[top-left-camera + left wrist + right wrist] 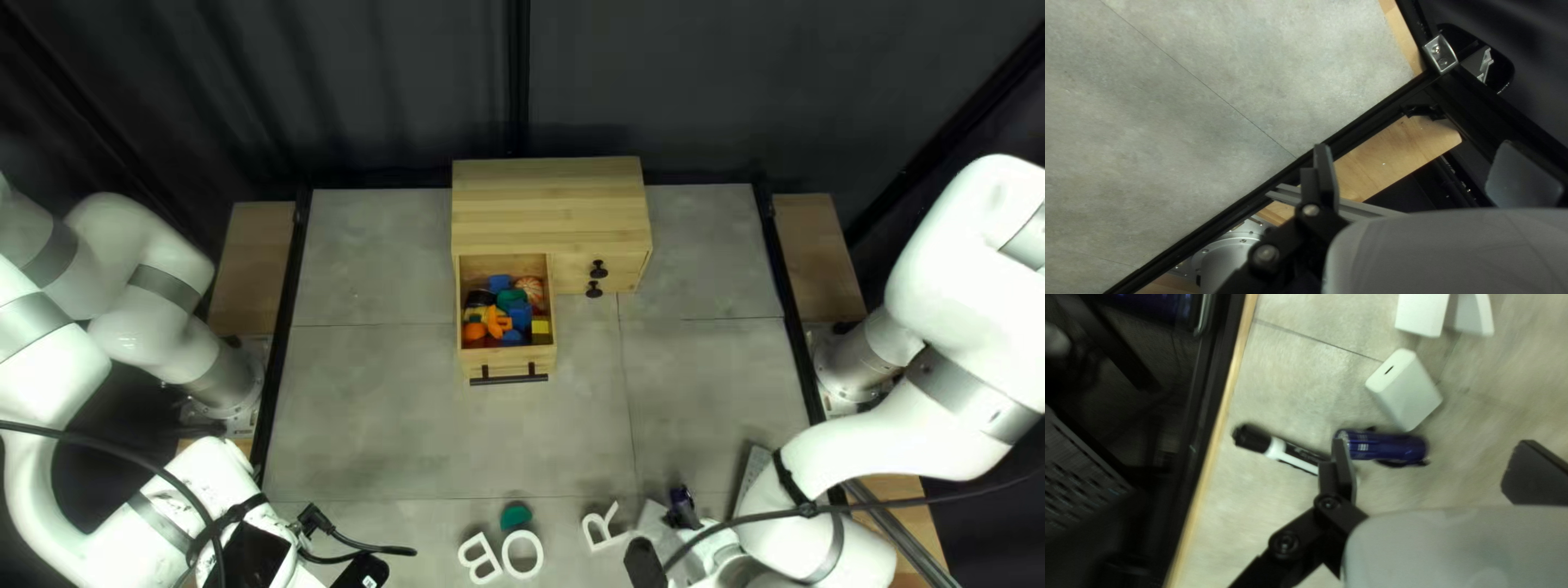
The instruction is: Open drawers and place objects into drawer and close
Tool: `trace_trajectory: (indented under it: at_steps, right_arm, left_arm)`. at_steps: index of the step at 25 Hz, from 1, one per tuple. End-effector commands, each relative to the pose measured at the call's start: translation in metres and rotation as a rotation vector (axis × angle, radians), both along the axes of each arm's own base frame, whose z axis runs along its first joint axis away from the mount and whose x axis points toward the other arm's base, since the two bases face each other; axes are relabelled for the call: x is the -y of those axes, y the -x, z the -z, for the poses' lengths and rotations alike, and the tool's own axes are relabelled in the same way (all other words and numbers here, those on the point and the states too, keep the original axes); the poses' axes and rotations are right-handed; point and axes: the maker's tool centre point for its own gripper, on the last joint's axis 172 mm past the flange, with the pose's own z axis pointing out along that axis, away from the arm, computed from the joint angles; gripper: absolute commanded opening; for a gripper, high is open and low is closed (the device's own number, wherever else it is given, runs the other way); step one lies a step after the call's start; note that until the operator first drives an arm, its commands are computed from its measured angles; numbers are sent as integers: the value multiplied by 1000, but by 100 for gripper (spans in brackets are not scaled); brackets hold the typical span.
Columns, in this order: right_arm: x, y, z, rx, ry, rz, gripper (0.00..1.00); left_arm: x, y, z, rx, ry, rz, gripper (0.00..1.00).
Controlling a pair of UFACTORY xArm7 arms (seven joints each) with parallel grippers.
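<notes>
In the top left view, the wooden cabinet (550,207) has its left drawer (506,355) pulled out, holding several colourful toys (520,316). My left gripper (340,547) is low at the left, well away from it; the left wrist view shows the gripper (1423,174) open above the table's edge. My right gripper (662,536) is low at the right; in the right wrist view the gripper (1437,471) stands open. A blue flashlight (1388,446) lies just ahead of its fingers, beside a white block (1404,392) and a black-and-white marker (1290,453).
White letters B (479,559), O (523,553) and R (602,527) lie near the table's near edge, with a green piece (515,515) by the O. Two black knobs (599,268) are on the cabinet's right front. A black rail (1225,218) borders the table.
</notes>
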Motion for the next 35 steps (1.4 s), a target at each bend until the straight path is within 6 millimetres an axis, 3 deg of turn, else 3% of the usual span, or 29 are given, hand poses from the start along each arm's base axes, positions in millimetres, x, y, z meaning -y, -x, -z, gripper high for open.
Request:
trace_trajectory:
  at_steps: [1,16,26,35]
  right_arm:
    - [0,-8,17,6,-44,-67,100]
    - [6,-14,58,-51,-114,1,100]
    - [26,-1,70,-68,-93,17,100]
    - [33,-5,73,-72,-95,1,100]
  left_arm:
    - [0,0,0,0,0,0,100]
    - [0,0,0,0,0,0,100]
    - [0,0,0,0,0,0,100]
    - [0,0,0,0,0,0,100]
